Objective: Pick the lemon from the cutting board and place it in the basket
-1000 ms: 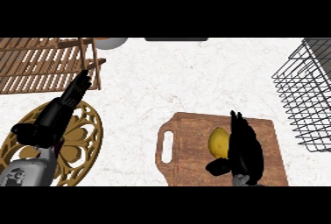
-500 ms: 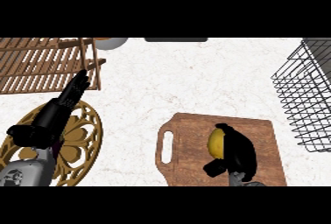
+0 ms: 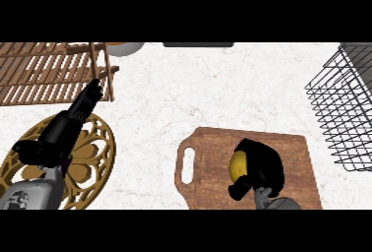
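Note:
A yellow lemon lies on the brown wooden cutting board at the lower middle. My right hand is curled round the lemon from the right and covers most of it, with the thumb below it. The black wire basket stands at the right edge, apart from the board. My left hand stays at the left with straight fingers pointing up toward a wooden rack, holding nothing.
A slatted wooden rack fills the top left. A round golden trivet lies under my left forearm. A grey bowl and a dark flat object sit at the far edge.
My right hand's fingers have curled down from straight over the lemon and closed round it. The left arm has not moved.

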`<state>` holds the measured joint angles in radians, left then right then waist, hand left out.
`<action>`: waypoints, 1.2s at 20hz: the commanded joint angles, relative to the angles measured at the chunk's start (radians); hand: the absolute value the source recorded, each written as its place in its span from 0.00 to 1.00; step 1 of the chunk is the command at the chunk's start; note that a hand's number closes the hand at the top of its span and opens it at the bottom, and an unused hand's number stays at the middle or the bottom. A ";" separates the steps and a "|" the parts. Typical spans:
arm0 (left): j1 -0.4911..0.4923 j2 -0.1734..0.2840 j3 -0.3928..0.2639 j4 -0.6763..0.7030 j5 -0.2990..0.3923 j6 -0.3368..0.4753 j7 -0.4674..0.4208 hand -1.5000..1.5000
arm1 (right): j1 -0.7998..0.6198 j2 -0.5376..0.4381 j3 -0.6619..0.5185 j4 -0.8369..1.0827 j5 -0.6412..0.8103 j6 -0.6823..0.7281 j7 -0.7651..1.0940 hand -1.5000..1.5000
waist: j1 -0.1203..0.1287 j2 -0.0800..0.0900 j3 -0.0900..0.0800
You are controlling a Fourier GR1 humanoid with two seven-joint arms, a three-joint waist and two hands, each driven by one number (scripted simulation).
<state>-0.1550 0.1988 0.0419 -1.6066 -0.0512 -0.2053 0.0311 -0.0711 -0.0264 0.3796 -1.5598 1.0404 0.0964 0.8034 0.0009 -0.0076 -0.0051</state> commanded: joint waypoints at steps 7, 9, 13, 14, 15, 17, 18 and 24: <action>0.013 -0.001 0.020 -0.004 0.019 0.000 0.020 0.50 | 0.291 -0.429 0.268 -0.263 -0.033 0.038 -0.577 1.00 | -0.039 -0.010 0.006; 0.070 -0.009 0.003 -0.021 -0.014 0.015 -0.019 0.50 | 0.364 -0.549 0.217 -0.355 -0.046 -0.038 -0.672 1.00 | -0.036 -0.007 0.006; 0.042 -0.009 0.014 -0.049 0.005 0.013 0.010 0.50 | 0.579 -0.673 0.141 -0.443 -0.131 -0.232 -0.852 1.00 | -0.035 -0.001 0.006; 0.035 0.016 0.029 -0.022 0.006 -0.005 -0.007 0.50 | 0.602 -0.700 0.081 -0.468 -0.228 -0.231 -0.896 1.00 | -0.037 0.001 0.006; 0.015 -0.015 0.015 -0.007 -0.008 0.025 0.002 0.50 | 0.621 -0.695 0.064 -0.478 -0.306 -0.231 -0.939 1.00 | -0.043 0.003 0.006; 0.048 0.009 0.033 -0.029 0.014 -0.002 -0.012 0.50 | 0.715 -0.701 0.075 -0.564 -0.364 -0.246 -0.972 1.00 | -0.038 0.000 0.006; 0.030 0.009 0.030 -0.013 0.010 -0.002 0.001 0.50 | 0.687 -0.691 0.024 -0.579 -0.451 -0.247 -1.005 1.00 | -0.036 0.003 0.006; 0.067 0.000 0.028 -0.044 0.012 0.003 0.002 0.50 | 0.873 -0.695 -0.052 -0.847 -0.701 -0.293 -1.143 1.00 | -0.051 -0.005 0.006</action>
<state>-0.1129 0.2030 0.0740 -1.6292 -0.0428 -0.2000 0.0275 0.6946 -0.6991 0.3928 -2.2660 0.4913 -0.1724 -0.2509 -0.0491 -0.0099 0.0010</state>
